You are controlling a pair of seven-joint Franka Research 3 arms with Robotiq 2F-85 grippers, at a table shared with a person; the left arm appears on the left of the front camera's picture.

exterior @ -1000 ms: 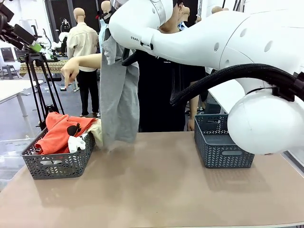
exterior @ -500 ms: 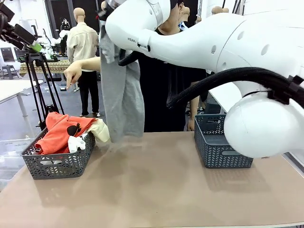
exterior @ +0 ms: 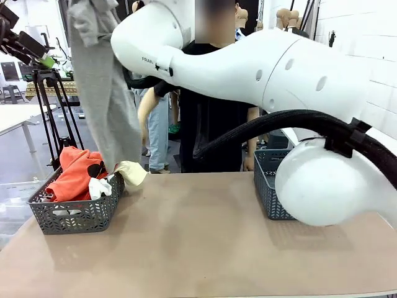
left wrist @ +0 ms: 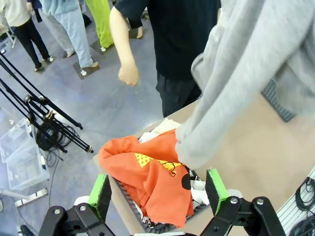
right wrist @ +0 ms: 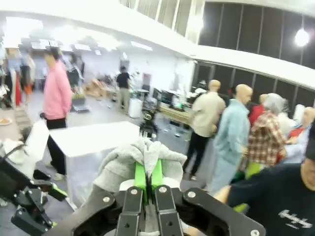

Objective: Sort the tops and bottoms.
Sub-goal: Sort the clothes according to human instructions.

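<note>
Two end effectors: right point(right wrist: 146, 183) pinches grey garment point(exterior: 105, 93) high over left basket point(exterior: 74, 214); left point(left wrist: 160, 189) spread above orange-red top point(left wrist: 152, 179) in that basket on bench point(exterior: 205, 242).

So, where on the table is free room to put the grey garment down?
The table is bare between the left basket and the right basket, and along the near edge. The left basket is crowded: orange-red top, white cloth, cream top over its rim. The grey garment hangs from the right tool.
</note>
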